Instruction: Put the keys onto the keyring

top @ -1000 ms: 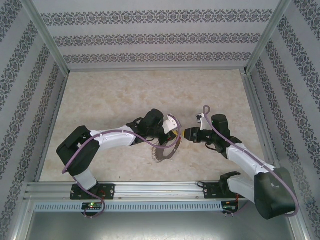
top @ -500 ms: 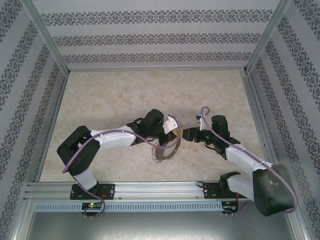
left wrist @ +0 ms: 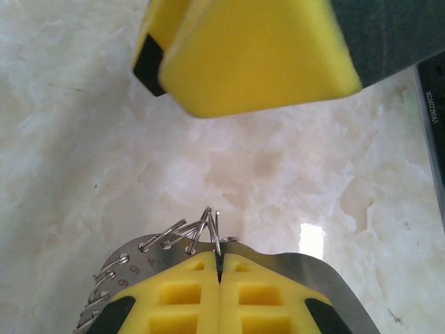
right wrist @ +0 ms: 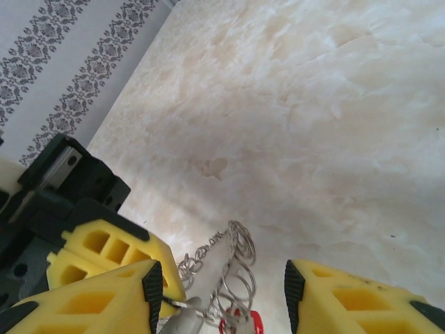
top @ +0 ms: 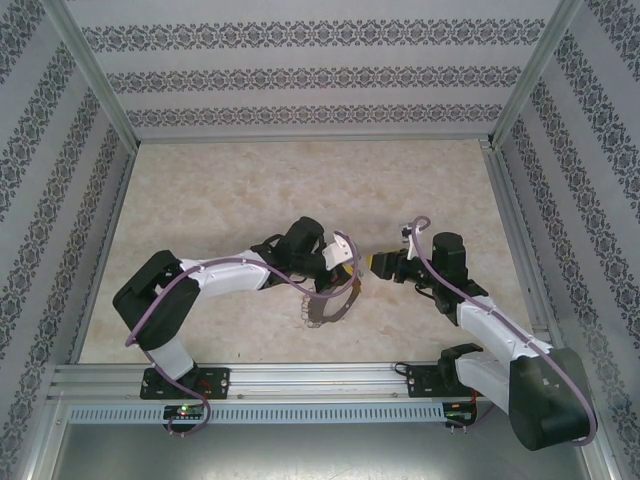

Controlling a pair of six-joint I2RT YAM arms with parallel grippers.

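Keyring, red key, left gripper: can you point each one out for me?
keyring (left wrist: 156, 257), left wrist view, on its flat grey band beside the wire loops.
red key (right wrist: 255, 324), right wrist view, on its red plastic head.
left gripper (left wrist: 220, 268), left wrist view, at the seam between its closed yellow fingertips.

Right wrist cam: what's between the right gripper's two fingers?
The keyring loops and the key, red head showing, in the right wrist view.

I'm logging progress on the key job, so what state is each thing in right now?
left gripper: shut, pinching the keyring's edge.
right gripper: open, one finger on either side of the wire loops.
keyring: clamped at its edge in the left gripper.
key: red head sits among the loops, not gripped; cannot tell whether it is threaded.
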